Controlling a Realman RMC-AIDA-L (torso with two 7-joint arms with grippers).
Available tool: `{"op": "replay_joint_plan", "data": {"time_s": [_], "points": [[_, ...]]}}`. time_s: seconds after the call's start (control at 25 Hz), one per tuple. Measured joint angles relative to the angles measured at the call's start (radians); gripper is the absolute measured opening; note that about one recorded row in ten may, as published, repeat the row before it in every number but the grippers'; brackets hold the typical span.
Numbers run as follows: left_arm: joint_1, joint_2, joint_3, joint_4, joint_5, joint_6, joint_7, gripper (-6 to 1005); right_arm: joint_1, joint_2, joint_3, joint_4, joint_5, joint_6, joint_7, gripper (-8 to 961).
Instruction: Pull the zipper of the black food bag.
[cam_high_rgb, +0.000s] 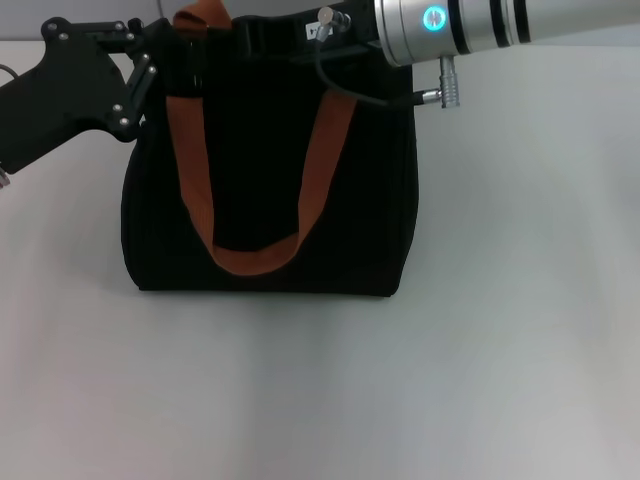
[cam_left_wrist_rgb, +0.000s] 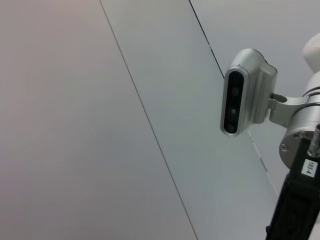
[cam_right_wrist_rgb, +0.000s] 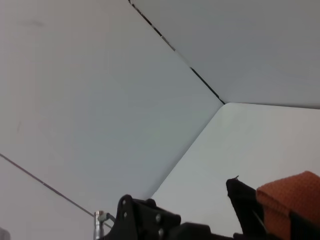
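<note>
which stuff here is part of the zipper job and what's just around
Part of the job:
- black food bag, orange-brown handles
- left gripper at the bag's top left corner
- right gripper over the bag's top edge
- the zipper itself isn't visible

Just around:
- white table
- wall panels

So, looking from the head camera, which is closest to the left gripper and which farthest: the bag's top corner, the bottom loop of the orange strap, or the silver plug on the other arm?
1. Black food bag's top corner, beside the left gripper.
2. Orange strap's bottom loop, low on the bag's front.
3. Silver plug, on the right arm beyond the bag's far corner.
</note>
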Motion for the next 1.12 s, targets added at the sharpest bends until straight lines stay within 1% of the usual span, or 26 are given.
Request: {"op": "replay_joint_plan", "data": {"time_s": [0.16,0.28,0.36,0.8,1.12], "points": [[0.005,0.001,0.0,-0.001,-0.017,0.0,0.001,33,0.0,-0.001,-0.008,-0.001,0.001,0.004,-0.001,222],[0.009,0.007,0.0,-0.008,-0.023,0.0,0.001,33,-0.004,-0.001,-0.01,-0.013,0.001,0.006,-0.003,222],[0.009,0.008,0.0,-0.011,-0.023,0.0,0.002,34,-0.004,-0.001,-0.013,-0.019,0.001,0.006,-0.003,221],[0.006,0.004,0.0,-0.014,-0.023,0.002,0.003,35,-0.003,0.0,-0.023,-0.032,0.001,0.012,-0.006,225],[0.007,0.005,-0.001,-0.014,-0.022,0.013,0.001,36,-0.002,0.001,-0.045,-0.033,0.001,0.012,-0.006,180]]}}
